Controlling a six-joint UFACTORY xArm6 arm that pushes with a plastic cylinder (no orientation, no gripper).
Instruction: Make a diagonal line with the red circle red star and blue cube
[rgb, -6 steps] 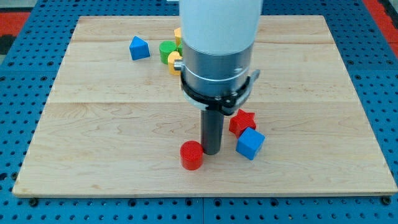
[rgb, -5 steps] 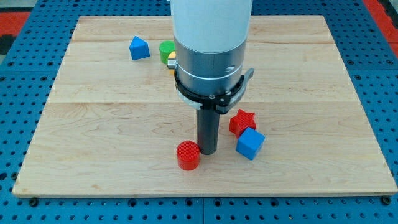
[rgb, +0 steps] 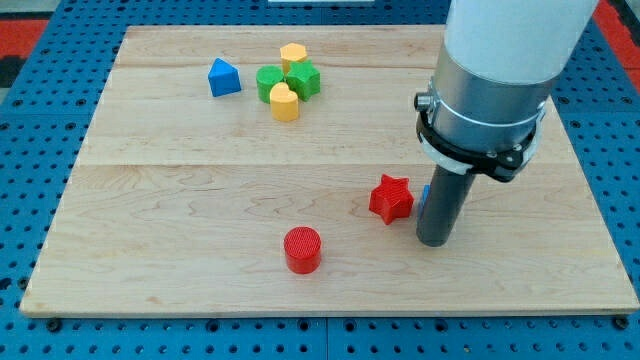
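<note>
You see my tip holding nothing, just right of the red star, hiding most of the blue cube. Red circle lies flat, lower left.

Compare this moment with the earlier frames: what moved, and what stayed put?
My tip swung from beside the red circle to the view's right, now just right of the red star. The blue cube is almost wholly hidden behind the rod, only a sliver showing. The circle slid slightly left early on. The star, blue pyramid-like block and the green and yellow cluster stayed.
</note>
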